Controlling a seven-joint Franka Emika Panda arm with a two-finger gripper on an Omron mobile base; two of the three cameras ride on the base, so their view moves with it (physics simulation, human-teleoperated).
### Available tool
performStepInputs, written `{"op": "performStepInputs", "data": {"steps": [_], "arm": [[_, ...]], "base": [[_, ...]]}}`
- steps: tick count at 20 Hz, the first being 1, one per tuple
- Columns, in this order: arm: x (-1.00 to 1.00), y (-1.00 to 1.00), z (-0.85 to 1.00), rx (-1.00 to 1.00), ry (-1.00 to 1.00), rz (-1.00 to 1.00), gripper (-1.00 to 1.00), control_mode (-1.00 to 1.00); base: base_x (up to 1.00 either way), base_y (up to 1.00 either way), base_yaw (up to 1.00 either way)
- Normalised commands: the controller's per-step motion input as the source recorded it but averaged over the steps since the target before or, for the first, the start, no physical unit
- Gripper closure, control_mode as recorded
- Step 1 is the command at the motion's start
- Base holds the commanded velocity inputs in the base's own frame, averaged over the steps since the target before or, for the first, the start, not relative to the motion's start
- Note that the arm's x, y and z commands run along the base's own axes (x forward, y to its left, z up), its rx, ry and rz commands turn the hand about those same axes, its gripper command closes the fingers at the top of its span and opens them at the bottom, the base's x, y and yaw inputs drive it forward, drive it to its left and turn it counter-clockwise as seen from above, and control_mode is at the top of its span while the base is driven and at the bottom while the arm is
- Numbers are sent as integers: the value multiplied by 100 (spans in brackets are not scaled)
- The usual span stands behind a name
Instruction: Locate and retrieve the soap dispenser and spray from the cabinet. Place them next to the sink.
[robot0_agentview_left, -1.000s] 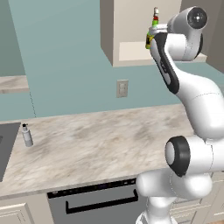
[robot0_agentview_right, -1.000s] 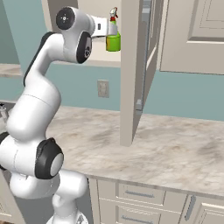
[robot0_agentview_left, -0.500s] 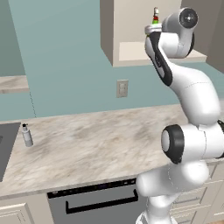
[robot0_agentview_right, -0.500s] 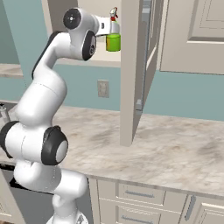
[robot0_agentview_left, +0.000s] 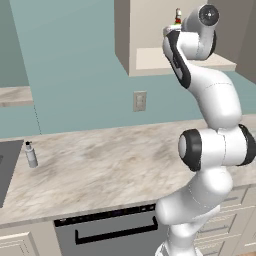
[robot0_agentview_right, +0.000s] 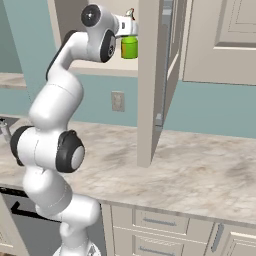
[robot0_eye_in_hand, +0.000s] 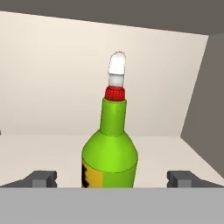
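- My arm had reached deeper into the cabinet than a moment before, so the grab looked close.
- The spray stood on the shelf, at twelve o'clock from my gripper.
- The jaws were spread wide, one on each side of the bottle, holding nothing.
- The soap dispenser already stood near the sink, at three o'clock from it.
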Motion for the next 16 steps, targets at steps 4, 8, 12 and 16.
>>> {"op": "performStepInputs", "data": {"steps": [4,8,12,16], "arm": [[36,-5,0,-1,2,0,-100,-100],[32,-6,0,0,0,0,-100,-100],[14,-1,-12,0,0,0,-100,-100],[20,0,-10,0,0,0,-100,-100]], "base": [[0,0,0],[0,0,0],[0,0,0],[0,0,0]]}}
